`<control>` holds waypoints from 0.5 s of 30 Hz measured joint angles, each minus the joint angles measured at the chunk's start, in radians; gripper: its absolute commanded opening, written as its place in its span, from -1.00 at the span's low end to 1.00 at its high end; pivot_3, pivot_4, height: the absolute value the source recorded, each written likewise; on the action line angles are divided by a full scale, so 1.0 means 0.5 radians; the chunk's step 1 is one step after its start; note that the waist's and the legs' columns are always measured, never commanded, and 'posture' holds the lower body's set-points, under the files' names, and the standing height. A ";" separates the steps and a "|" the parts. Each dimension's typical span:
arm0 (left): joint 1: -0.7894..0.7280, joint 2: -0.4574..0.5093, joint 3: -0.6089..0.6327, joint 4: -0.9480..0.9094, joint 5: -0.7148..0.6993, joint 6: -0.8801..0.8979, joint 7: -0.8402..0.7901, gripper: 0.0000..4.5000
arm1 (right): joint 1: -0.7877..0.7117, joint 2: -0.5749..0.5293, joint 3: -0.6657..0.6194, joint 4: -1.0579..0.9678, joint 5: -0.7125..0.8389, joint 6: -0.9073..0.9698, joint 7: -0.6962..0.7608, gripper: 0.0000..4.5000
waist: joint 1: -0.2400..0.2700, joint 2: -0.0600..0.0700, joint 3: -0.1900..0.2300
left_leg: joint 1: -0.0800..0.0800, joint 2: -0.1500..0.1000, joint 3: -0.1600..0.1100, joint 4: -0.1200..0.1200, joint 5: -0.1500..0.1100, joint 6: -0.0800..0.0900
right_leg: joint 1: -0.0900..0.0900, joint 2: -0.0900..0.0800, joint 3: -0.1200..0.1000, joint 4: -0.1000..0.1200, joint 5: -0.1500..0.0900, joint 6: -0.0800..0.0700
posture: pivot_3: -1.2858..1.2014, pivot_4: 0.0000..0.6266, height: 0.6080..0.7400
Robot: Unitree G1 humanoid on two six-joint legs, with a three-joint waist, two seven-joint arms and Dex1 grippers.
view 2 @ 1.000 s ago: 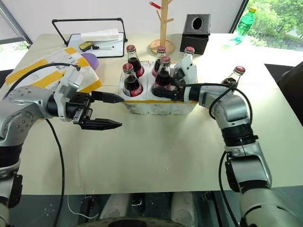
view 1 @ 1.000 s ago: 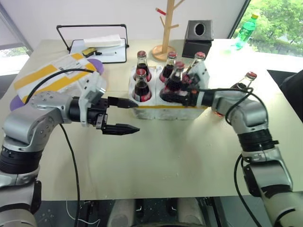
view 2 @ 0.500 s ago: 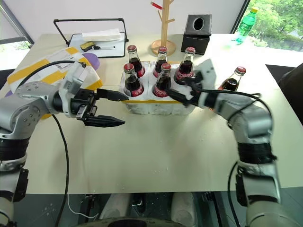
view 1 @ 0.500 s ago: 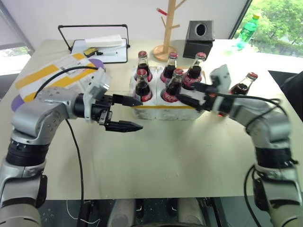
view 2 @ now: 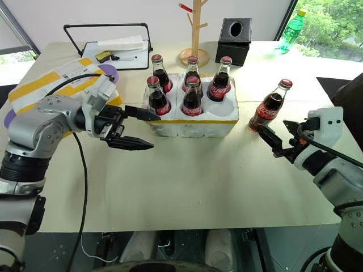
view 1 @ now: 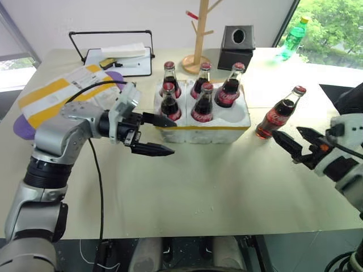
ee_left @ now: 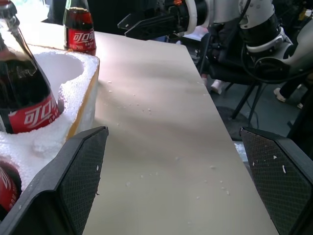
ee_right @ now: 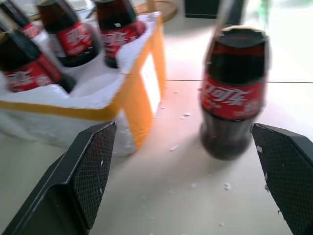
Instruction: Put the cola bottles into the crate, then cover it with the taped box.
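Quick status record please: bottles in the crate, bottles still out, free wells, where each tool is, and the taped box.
bottles in crate: five cola bottles standing in the crate
bottle still out: one cola bottle upright on the table, to the crate's right
free well: front right well
left tool: open, holding nothing, at the crate's front left corner
right tool: open, holding nothing, just in front of the loose bottle
taped box: lying on the table to the crate's left, behind the left arm, not on the crate

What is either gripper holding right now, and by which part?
Nothing. The left gripper is open beside the crate; the right gripper is open near the loose bottle.
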 measured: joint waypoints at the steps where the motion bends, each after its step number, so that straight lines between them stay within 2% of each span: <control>1: -0.006 -0.003 0.000 0.000 0.001 0.000 0.000 1.00 | 0.000 0.006 0.010 0.021 -0.030 -0.039 -0.028 0.98 | -0.001 0.000 0.000 | 0.000 0.000 0.000 0.000 0.000 0.000 | 0.000 0.000 0.000 0.000 0.000 0.000 | 0.03 -0.52 1.00; 8: -0.005 -0.009 0.001 -0.030 0.003 0.010 0.015 1.00 | -0.079 0.016 0.275 0.286 -0.224 -0.317 -0.045 0.98 | -0.002 0.000 0.000 | 0.000 0.000 0.000 0.000 0.000 0.000 | 0.000 0.000 0.000 0.000 0.000 0.000 | 0.03 -0.52 1.00; 15: 0.000 0.045 0.029 -0.127 -0.005 0.084 0.085 1.00 | -0.257 0.013 0.472 0.732 -0.445 -0.640 0.034 0.98 | -0.003 0.000 0.000 | 0.000 0.000 0.000 0.000 0.000 0.000 | 0.000 0.000 0.000 0.000 0.000 0.000 | 0.03 -0.52 1.00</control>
